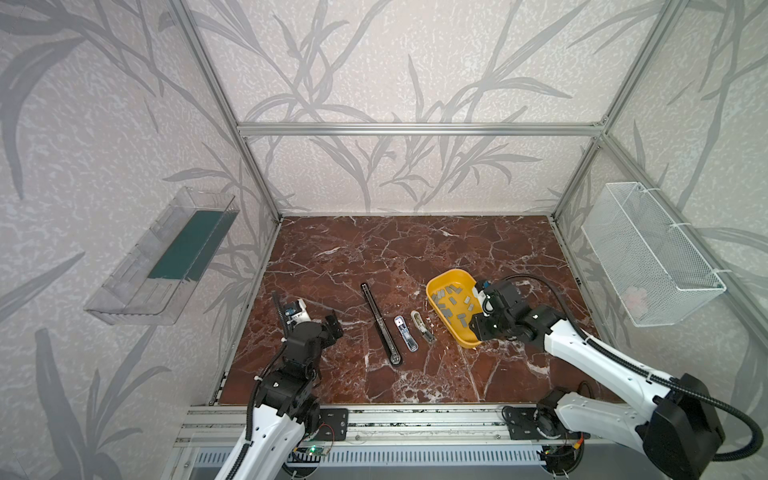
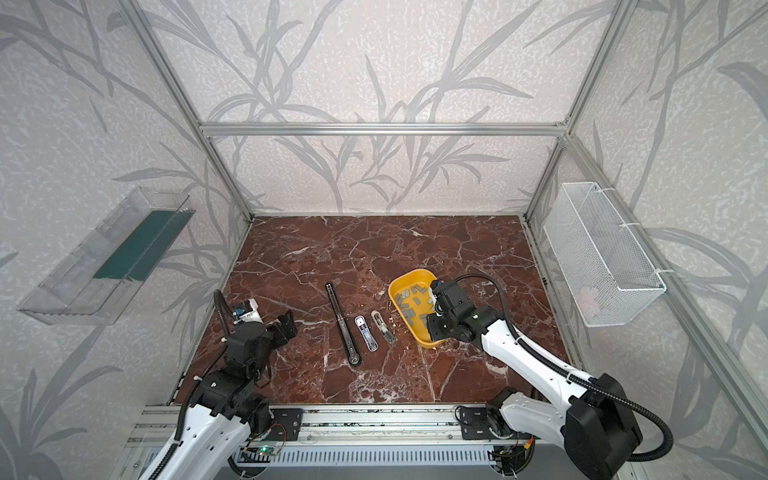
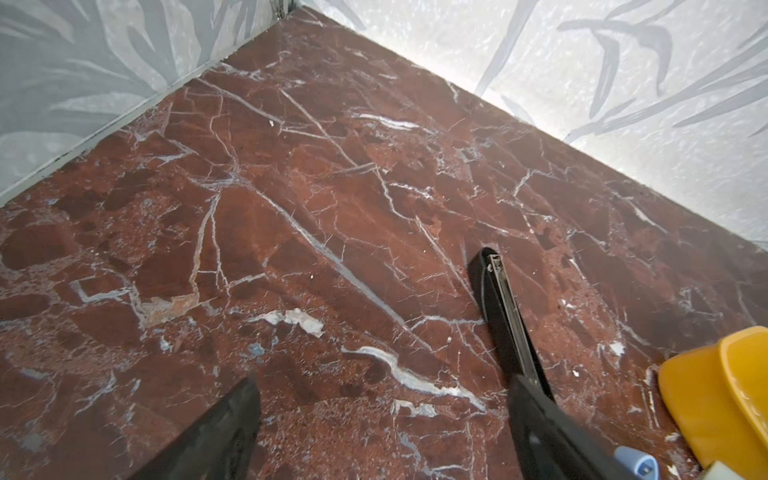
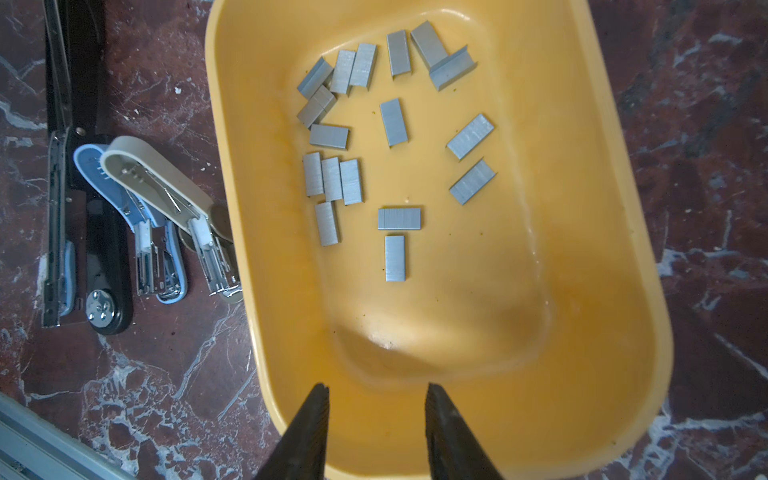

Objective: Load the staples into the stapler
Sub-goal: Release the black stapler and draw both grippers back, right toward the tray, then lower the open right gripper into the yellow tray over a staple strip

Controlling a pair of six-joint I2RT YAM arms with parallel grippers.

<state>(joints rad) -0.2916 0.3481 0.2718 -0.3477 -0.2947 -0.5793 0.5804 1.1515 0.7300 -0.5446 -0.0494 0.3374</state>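
Your right gripper (image 4: 377, 390) hangs over the yellow tray's (image 4: 232, 166) near end, fingers parted with nothing between them. The smooth, rounded plastic tray holds the staples (image 4: 392, 120), loose flat grey metal strips, toward its far end. Just beside the tray lie a beige stapler (image 4: 158, 166), a blue stapler (image 4: 89, 160) and a long black stapler (image 4: 104, 245), seemingly hinged open. Past those from the tray, your left gripper (image 3: 382, 380) is spread wide and empty.

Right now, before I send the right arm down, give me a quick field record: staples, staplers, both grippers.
staples: loose strips in yellow tray, none gripped
staplers: long black stapler, blue stapler, beige stapler, side by side, left of tray in both top views
right gripper: open, empty, over tray's staple-free end
left gripper: open, empty, over bare table
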